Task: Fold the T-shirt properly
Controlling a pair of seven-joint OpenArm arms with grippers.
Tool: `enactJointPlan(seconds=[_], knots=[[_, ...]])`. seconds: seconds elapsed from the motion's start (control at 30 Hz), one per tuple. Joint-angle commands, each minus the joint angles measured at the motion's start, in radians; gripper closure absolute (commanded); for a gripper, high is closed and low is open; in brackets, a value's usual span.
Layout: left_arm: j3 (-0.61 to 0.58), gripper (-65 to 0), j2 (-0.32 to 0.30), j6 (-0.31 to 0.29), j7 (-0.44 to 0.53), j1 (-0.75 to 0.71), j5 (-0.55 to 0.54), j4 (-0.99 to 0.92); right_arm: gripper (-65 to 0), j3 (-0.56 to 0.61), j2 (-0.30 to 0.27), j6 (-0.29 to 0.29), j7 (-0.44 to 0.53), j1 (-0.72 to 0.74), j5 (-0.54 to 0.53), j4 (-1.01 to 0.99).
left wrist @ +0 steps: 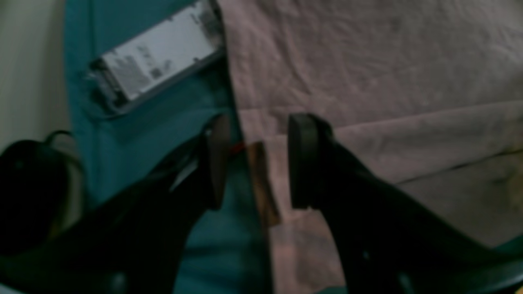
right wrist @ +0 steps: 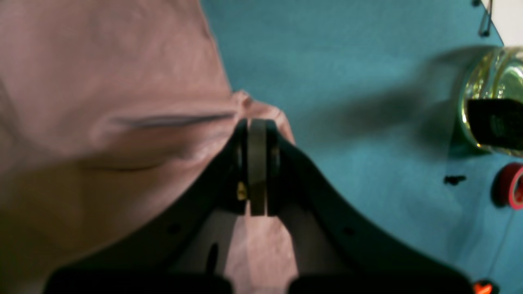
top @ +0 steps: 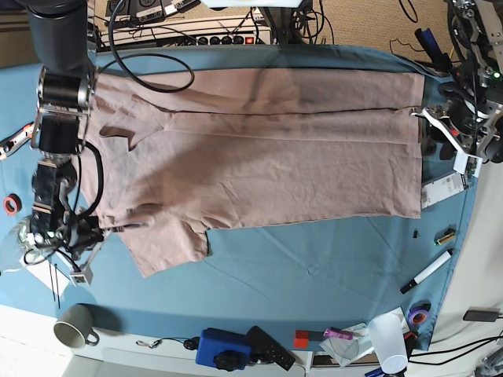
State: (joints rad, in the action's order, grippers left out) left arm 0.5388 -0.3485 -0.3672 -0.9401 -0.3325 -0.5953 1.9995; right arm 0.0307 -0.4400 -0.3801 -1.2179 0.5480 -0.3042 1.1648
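Note:
The pink-beige T-shirt (top: 259, 165) lies spread across the blue table cloth (top: 314, 267), with its far long side folded over along a crease. Its collar end is at the left of the base view and its hem at the right. My right gripper (right wrist: 257, 124) is shut on a bunched edge of the shirt (right wrist: 102, 81) near the near sleeve; it also shows in the base view (top: 110, 228). My left gripper (left wrist: 259, 163) is open, its fingers either side of the hem edge of the shirt (left wrist: 367, 73), well above the cloth. In the base view it is at the hem's far corner (top: 420, 118).
A white labelled card (left wrist: 159, 57) lies on the cloth beside the hem, also in the base view (top: 442, 188). A glass jar (right wrist: 494, 98) and a red tape roll (right wrist: 510, 185) stand near the right gripper. A mug (top: 75, 326), blue box (top: 224, 345), marker (top: 428, 271) and white cup (top: 389, 338) line the front.

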Motion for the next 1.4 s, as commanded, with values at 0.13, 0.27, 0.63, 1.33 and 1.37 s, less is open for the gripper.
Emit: enactJointPlan(seconds=[0.13, 0.27, 0.63, 1.33, 1.37], knots=[[0.006, -22.9, 0.041, 0.000, 0.024, 0.006, -0.010, 0.015, 0.0, -0.006, -0.093, 0.003, -0.041, -0.087, -0.071, 0.169], [0.007, -22.9, 0.047, 0.000, 0.024, 0.007, -0.010, 0.015, 0.0, -0.006, -0.129, 0.003, 0.037, -0.149, -0.076, 0.217], [0.007, -22.9, 0.047, 0.000, 0.021, 0.011, -0.003, 0.015, -21.5, -0.006, -0.127, -0.041, 0.108, -0.130, -0.076, 0.217], [0.007, -23.0, 0.058, 0.000, 0.021, 0.011, -0.003, 0.015, -17.6, -0.005, 0.100, -0.041, 0.439, 0.160, 0.166, -0.416], [0.007, -22.9, 0.058, 0.000, 0.021, 0.011, -0.003, 0.015, -15.3, -0.005, 0.099, -0.039, 0.438, 0.157, 0.167, -0.428]])
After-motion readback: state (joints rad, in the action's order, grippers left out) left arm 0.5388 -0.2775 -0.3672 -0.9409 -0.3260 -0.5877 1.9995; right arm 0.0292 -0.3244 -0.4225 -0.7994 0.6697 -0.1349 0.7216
